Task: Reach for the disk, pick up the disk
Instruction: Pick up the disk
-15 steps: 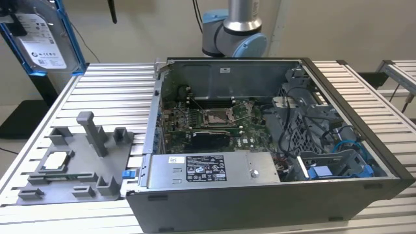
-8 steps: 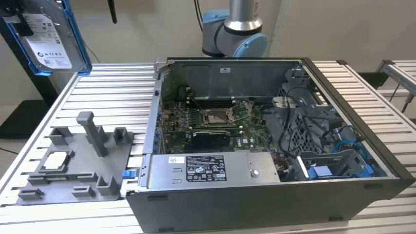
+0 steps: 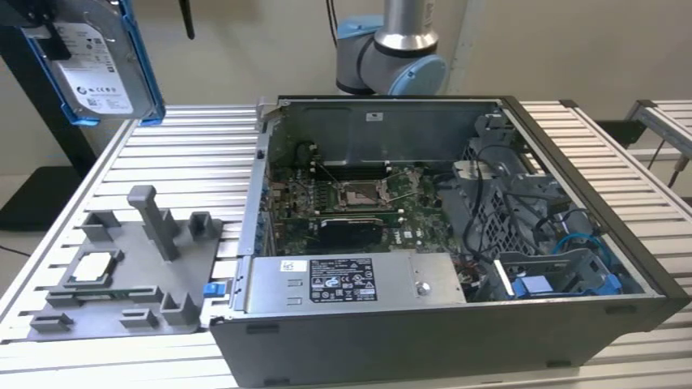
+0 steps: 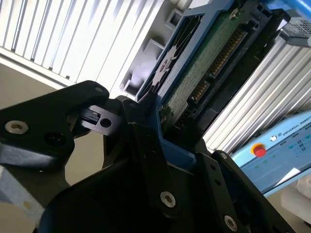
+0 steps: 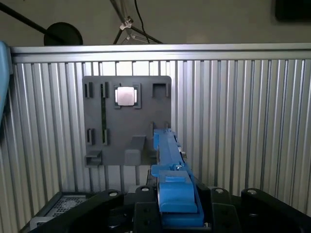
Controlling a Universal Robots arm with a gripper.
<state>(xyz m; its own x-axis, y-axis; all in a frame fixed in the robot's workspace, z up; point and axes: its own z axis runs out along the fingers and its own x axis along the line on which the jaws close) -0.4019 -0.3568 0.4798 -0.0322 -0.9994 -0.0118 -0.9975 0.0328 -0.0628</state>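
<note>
Disk [image 3: 103, 69] hanging in the air at the exterior view's upper left, well above the slatted table [image 3: 194, 154], white label facing the camera. In both wrist views the gripper [image 4: 160, 131] [image 5: 177, 208] is clamped on the disk's [image 4: 204, 63] [image 5: 167, 155] blue-railed edges. On the table below lies a grey tray [image 3: 184, 243] holding a chip [image 3: 92, 266]. An open computer case [image 3: 433, 340] stands just beside the tray, toward the exterior view's right.

The disk [image 3: 100, 77] hangs high over the slatted table [image 3: 190, 158], open air beneath it and bare slats below. Nearer, the grey fixture tray [image 3: 135, 263] raises a tall post [image 3: 152, 217]. The open computer case [image 3: 433, 348] stands just beside the tray, walling off the exterior view's right.
</note>
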